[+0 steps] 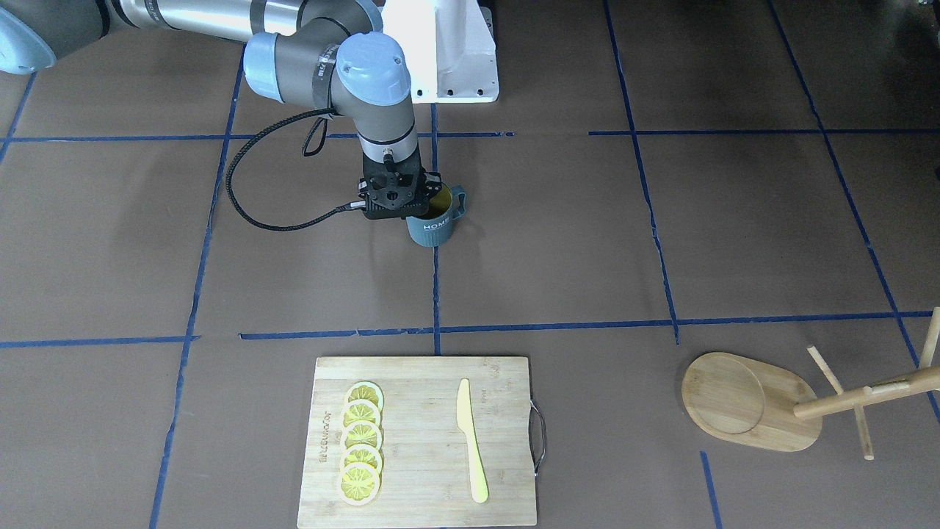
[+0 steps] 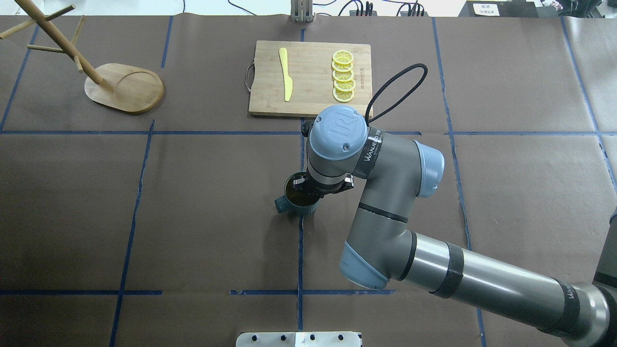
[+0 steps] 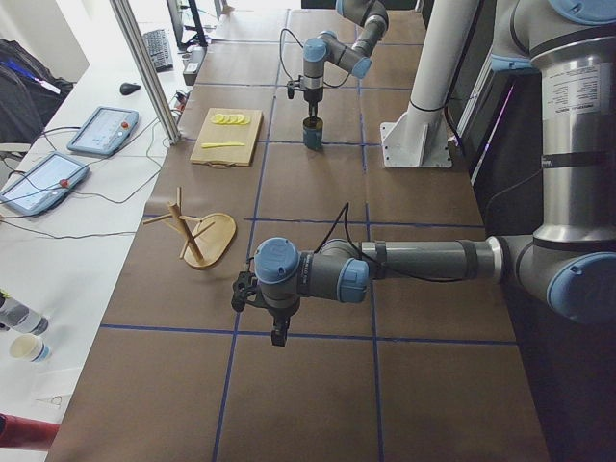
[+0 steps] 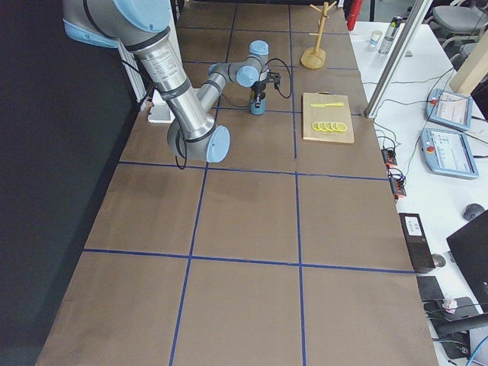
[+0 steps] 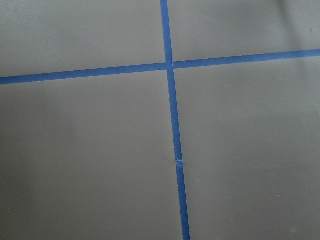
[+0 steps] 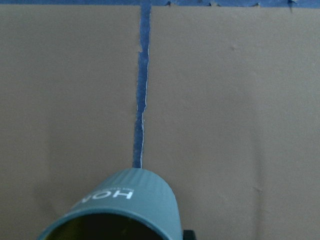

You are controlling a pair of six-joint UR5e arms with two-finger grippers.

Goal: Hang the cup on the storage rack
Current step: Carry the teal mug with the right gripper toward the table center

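Observation:
The cup (image 1: pixel 435 228) is a dark blue-grey mug with white "HOME" lettering. It stands upright near the middle of the table, its loop handle pointing towards the robot's left. My right gripper (image 1: pixel 408 209) comes straight down over the cup's rim (image 2: pixel 295 197) and looks shut on the wall opposite the handle. The right wrist view shows the cup (image 6: pixel 125 200) close below. The storage rack (image 1: pixel 749 400), a bamboo mug tree with an oval base, stands far off at the table's far left corner (image 2: pixel 123 86). My left gripper (image 3: pixel 279 332) hangs over bare table; I cannot tell its state.
A wooden cutting board (image 1: pixel 422 441) with several lemon slices (image 1: pixel 361 441) and a yellow knife (image 1: pixel 470 441) lies at the far edge, across from the cup. Blue tape lines grid the brown table cover. The left wrist view shows only tape and table.

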